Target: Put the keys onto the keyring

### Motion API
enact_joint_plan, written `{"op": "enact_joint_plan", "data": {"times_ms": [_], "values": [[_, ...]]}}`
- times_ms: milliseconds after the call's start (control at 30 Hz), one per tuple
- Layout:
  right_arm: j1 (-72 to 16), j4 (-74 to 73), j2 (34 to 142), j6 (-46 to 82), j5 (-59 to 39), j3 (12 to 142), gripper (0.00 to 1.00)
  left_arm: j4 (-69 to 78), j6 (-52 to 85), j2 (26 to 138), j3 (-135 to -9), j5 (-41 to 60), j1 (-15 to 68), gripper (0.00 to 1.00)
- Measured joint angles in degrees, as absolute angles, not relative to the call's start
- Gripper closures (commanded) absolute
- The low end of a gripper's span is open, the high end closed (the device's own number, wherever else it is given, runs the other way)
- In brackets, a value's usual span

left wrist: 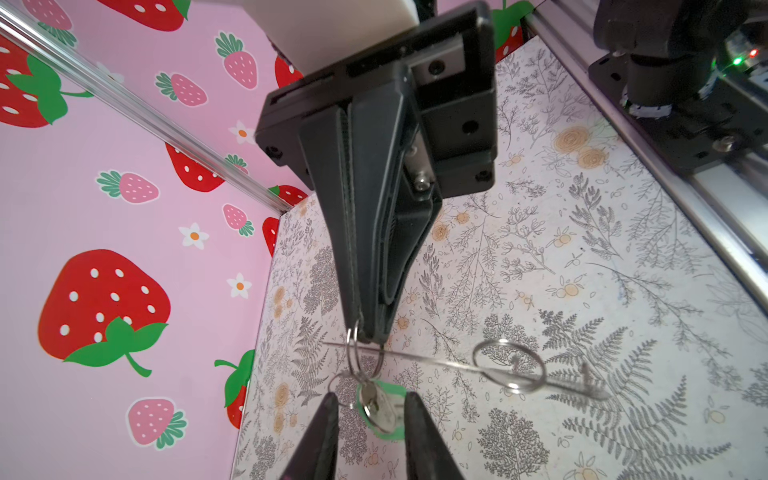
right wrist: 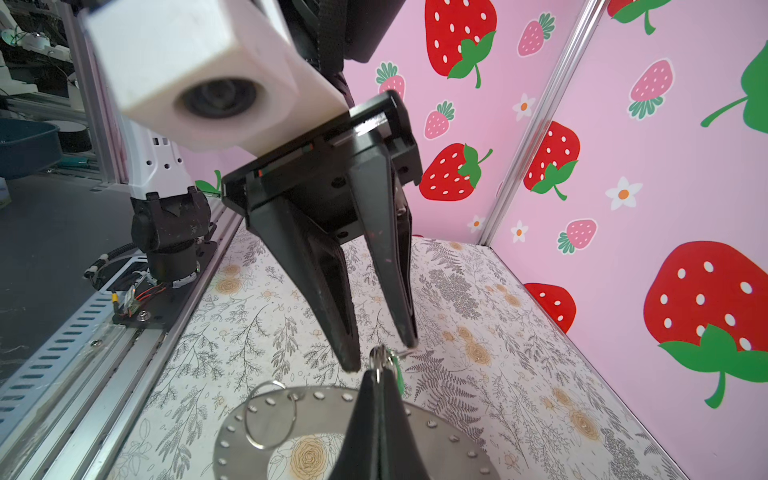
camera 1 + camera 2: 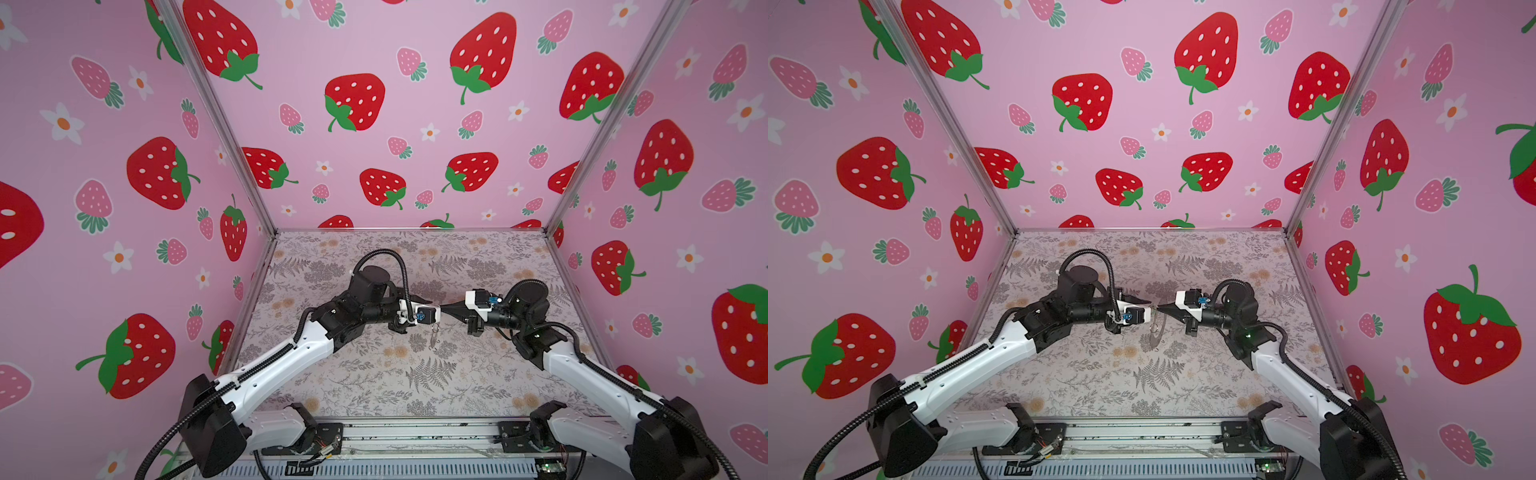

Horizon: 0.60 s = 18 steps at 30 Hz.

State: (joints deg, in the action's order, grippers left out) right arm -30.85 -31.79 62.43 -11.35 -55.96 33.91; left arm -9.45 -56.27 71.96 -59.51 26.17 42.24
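Note:
My right gripper (image 2: 380, 372) is shut on a small wire loop at the rim of the keyring (image 2: 274, 405), a flat grey ring with tiny holes, and holds it above the floral table. In the left wrist view the keyring (image 1: 457, 363) shows edge-on as a thin line, with another wire loop (image 1: 509, 365) on it. The keys (image 1: 380, 409), a small metal key on a green tag, hang from small rings just under the right gripper (image 1: 365, 332). My left gripper (image 1: 370, 397) stands open with the key between its fingers. In a top view the keyring (image 3: 1156, 332) hangs between both arms.
The aluminium front rail (image 2: 124, 332) and the left arm's base (image 2: 170, 232) lie along the near edge of the table. Strawberry-print walls (image 3: 395, 124) close in the back and both sides. The floral table (image 3: 374, 374) lies below the grippers.

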Motion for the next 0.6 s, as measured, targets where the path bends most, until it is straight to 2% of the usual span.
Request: {"op": "enact_joint_plan", "data": {"times_ms": [367,433,600], "values": [[-30.9,-31.9,61.8,-10.6,-55.6,33.9,1.0,-6.4,-45.8,72.7,-58.0,26.6,41.4,0.66],[-30.9,-31.9,61.8,-10.6,-55.7,33.9,1.0,-6.4,-44.6,72.7,-57.5,27.3,41.2,0.68],[-30.9,-31.9,61.7,-10.6,-55.7,33.9,1.0,-6.4,-43.0,72.7,-57.5,29.5,41.0,0.8]]}}
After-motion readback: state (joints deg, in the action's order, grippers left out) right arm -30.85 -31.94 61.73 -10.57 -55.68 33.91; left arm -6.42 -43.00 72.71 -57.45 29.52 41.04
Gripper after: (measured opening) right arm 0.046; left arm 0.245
